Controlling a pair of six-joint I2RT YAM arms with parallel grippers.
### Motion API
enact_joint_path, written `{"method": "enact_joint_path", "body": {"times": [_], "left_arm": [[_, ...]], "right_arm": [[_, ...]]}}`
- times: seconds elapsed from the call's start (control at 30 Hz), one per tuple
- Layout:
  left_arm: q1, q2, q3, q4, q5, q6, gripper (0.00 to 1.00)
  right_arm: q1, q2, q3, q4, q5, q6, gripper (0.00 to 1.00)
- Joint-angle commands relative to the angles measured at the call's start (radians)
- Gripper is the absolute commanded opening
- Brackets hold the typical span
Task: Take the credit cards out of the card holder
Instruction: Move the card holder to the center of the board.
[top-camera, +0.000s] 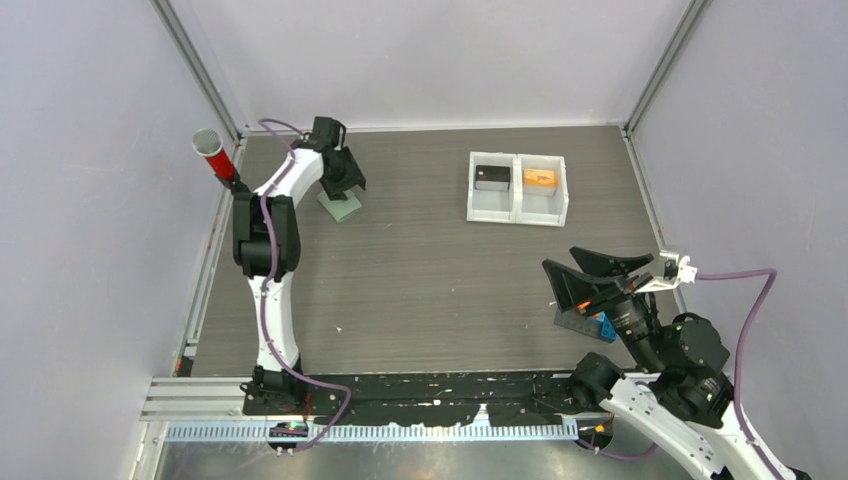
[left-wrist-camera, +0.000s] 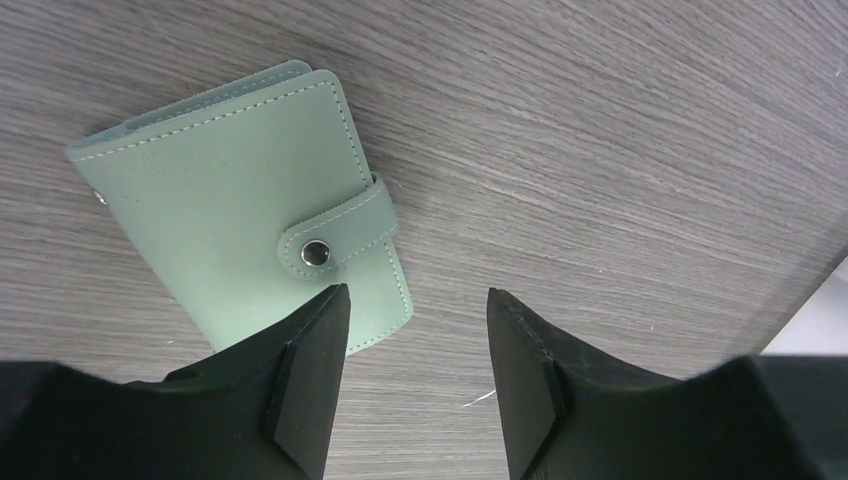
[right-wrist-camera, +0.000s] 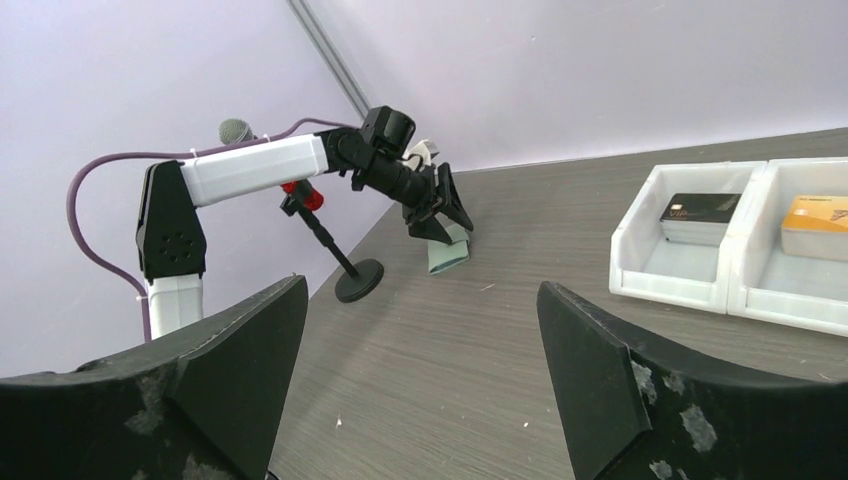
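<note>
Mic (top-camera: 210, 148) with a red handle is standing far left of the white bin (top-camera: 518, 216). Card holder (left-wrist-camera: 250, 190) is lying flat on the surface (top-camera: 430, 280), also well left of that bin, closed with its snap tab (left-wrist-camera: 335, 240) buttoned. Left fingers (left-wrist-camera: 310, 380) are hanging right over its edge, spread apart, gripping nothing. In the bin, a black item (top-camera: 492, 177) and an orange item (top-camera: 540, 178) are sitting in separate compartments. Right fingers (right-wrist-camera: 230, 370) are hovering on the near side of the bin, gaping wide, holding nothing.
</note>
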Motion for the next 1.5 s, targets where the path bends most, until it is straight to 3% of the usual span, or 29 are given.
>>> {"method": "enact_joint_path", "body": {"times": [0.0,0.27,0.63,1.13,1.3,1.47], "left_arm": [[0.029,0.016,0.032,-0.008,0.077,-0.070,0.55],[0.036,0.001,-0.004,-0.050,0.169,-0.079,0.51],[-0.007,-0.027,-0.081,-0.050,0.180,-0.060,0.50],[-0.128,-0.329,-0.449,0.126,0.167,-0.035,0.50],[-0.133,-0.391,-0.451,0.055,0.010,0.029,0.50],[-0.122,-0.327,-0.316,-0.089,-0.146,0.117,0.50]], "right_arm": [[0.004,-0.025,0.029,-0.010,0.059,-0.011,0.92],[0.004,-0.065,-0.003,-0.022,0.144,-0.026,0.92],[0.004,-0.160,-0.008,-0.080,0.260,0.006,0.90],[0.004,-0.178,-0.018,-0.130,0.275,0.075,0.88],[0.004,-0.164,-0.017,-0.147,0.257,0.089,0.88],[0.003,-0.154,-0.020,-0.157,0.240,0.101,0.88]]}}
